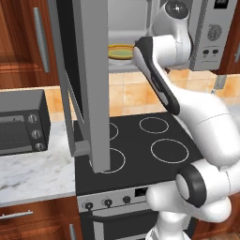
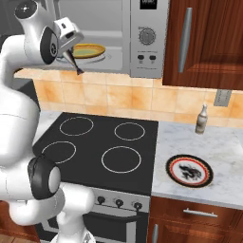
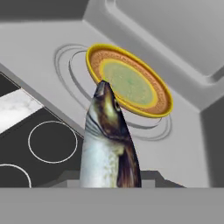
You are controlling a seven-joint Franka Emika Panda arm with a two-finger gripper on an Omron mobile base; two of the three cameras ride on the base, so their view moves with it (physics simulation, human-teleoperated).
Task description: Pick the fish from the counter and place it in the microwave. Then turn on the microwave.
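The small slender silvery-grey fish with a darker back is being held by the 2-finger gripper of the white arm at the mouth of the large grey-silver microwave. In the hand view the fish is rising from between the fingers and is being pointed nose-first toward the round yellow-rimmed dish with a green centre, which is lying on the turntable rings of the microwave floor. In the right base view the tail of the fish is being seen as a thin dark point hanging below the gripper, just in front of the cavity opening; the gripper is therefore being judged as clenched on the fish, partly closed around its narrow body.

The wide dark-windowed microwave door is being kept swung fully outward over the black 4-ring stovetop, so that a free path into the cavity is being left for the hand. The fish is being carried lengthwise along the gripper axis, presumably so that it can be passed through the opening and laid onto the dish without being turned.

The white marble-look counter with grey veins is being left behind on both sides of the stovetop; on its right part the red-rimmed plate with dark markings and a small slim bottle are standing well apart from the work. The transfer is being judged as nearly complete, with release and the start control not yet reached.
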